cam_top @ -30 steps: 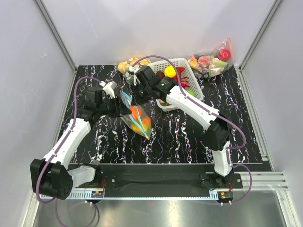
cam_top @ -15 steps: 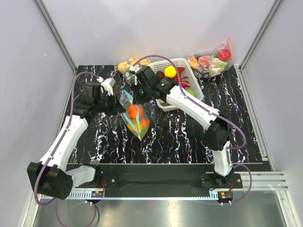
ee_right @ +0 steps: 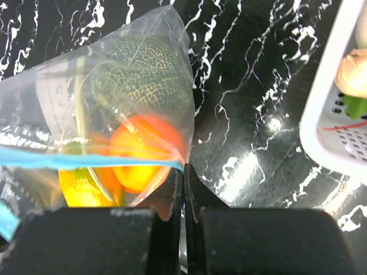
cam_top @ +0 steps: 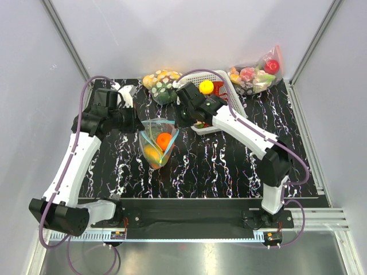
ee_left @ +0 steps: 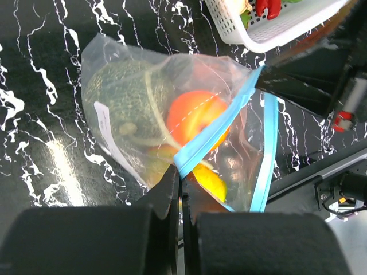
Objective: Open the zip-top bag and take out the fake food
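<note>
So since the last shot the arms have pulled apart. Our left gripper (cam_top: 135,122) swung out left, the right gripper (cam_top: 179,119) slid right, and the bag (cam_top: 156,150), which was a skinny diagonal thing, is now stretched into a wide triangle with its mouth gaping.

The left jaws were apart a second ago and are now squeezed together on one lip of the blue zip strip (ee_left: 209,137). The right jaws are pinched tight on the strip's other end.

The bag hangs between the two tools and below them; we can't tell if its bottom touches the table (cam_top: 223,163).

All the food is still inside. The orange fruit (ee_left: 195,114) sits just past the left fingertips, the green bumpy ball (ee_left: 123,97) is further out, and a yellow piece (cam_top: 151,153) is lowest.

The white basket (cam_top: 226,87) is right behind the right gripper.
</note>
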Controlling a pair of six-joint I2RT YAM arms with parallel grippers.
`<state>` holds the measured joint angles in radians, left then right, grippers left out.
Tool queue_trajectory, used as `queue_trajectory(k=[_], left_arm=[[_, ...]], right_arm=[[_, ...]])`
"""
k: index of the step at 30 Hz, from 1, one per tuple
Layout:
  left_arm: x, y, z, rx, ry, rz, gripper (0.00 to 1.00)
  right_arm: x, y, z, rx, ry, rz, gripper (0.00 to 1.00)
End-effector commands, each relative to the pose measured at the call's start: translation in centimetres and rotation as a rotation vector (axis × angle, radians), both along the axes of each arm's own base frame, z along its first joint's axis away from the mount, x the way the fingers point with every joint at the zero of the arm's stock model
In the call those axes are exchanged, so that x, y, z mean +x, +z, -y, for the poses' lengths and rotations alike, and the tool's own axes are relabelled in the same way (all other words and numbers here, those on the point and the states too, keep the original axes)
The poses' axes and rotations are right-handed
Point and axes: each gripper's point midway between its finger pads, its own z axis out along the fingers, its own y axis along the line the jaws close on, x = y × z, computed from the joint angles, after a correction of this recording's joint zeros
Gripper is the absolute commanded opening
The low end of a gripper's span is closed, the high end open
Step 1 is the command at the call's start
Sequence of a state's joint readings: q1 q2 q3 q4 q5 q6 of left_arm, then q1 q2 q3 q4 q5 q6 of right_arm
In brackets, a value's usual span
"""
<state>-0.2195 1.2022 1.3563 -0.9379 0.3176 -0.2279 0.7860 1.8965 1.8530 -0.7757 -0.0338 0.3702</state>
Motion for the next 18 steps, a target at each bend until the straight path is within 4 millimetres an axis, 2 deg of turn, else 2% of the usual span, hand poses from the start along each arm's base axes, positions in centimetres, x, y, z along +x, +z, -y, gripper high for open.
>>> queue_trajectory(k=[1,2,3,6,12,15,18], left_arm=[[0.5,0.4,0.2,0.001,-0.024,0.011,0.0],[0.6,0.0,0.8,-0.021,-0.039,0.005,0.0],[0.5,-1.2,1.3,-0.031,-0.053,-0.029,0.0],[0.7,-2.4,2.8,-0.062,-0.101,-0.033,0.0],[1.9,-4.1,5.0,-0.13,-0.171,-0.054,0.0],[2.4,-4.7,5.6,-0.139,-0.198,-0.06,0.0],[2.7,-5.2,6.0,-0.147,-0.213,-0.072,0.0]], right_arm=[[0.8,1.3,3.0,-0.021,-0.103,0.045,0.0],[0.8,0.9,3.3,-0.028,-0.109,0.036,0.0],[0.7,0.6,3.5,-0.037,-0.114,0.032,0.0],[0.4,-0.7,4.5,-0.083,-0.135,0.014,0.0],[-0.5,-3.5,6.4,-0.151,-0.163,-0.037,0.0],[-0.8,-4.4,6.8,-0.167,-0.163,-0.054,0.0],[-1.2,-4.1,7.0,-0.16,-0.155,-0.051,0.02]])
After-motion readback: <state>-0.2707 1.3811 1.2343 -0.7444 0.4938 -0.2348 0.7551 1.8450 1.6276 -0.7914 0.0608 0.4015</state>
